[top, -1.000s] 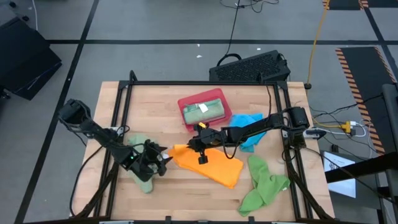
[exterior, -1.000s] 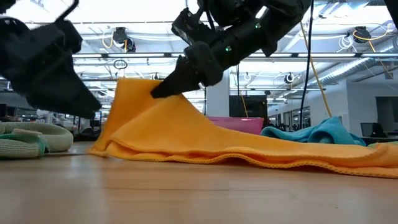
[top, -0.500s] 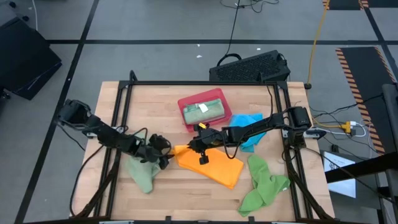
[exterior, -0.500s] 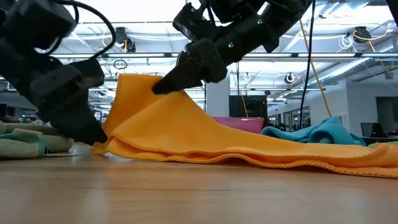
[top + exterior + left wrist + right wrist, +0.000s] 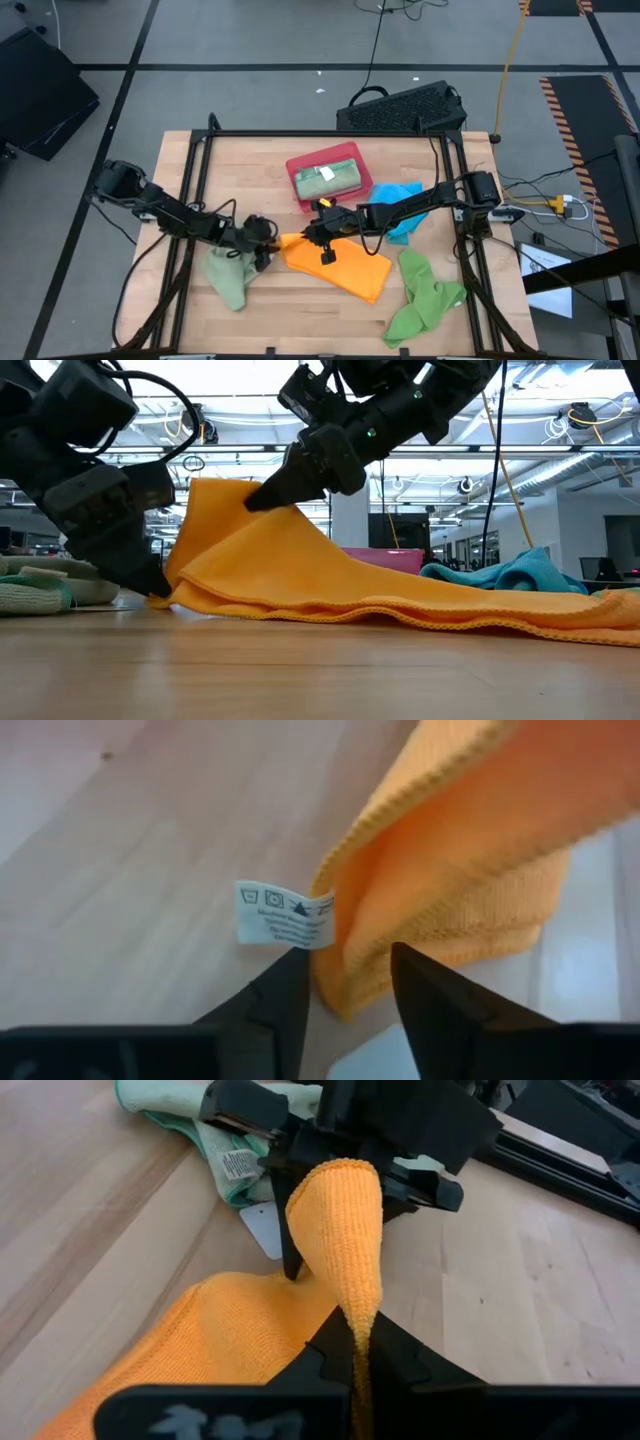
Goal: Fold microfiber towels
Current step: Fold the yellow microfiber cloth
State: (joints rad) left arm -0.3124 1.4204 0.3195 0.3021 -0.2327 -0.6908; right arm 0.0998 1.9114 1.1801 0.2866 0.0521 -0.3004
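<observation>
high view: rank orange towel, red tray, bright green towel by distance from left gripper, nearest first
From the left gripper:
1. Orange towel: its corner sits right at the fingertips, just to the gripper's right.
2. Red tray: toward the table's far edge, up and right.
3. Bright green towel: near the front right corner, past the orange one.

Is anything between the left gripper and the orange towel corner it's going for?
Nothing visible. The left gripper is open at the orange towel's corner, a finger on either side of the edge. Only the towel's white care tag sits beside it. The right gripper holds another edge up.
</observation>
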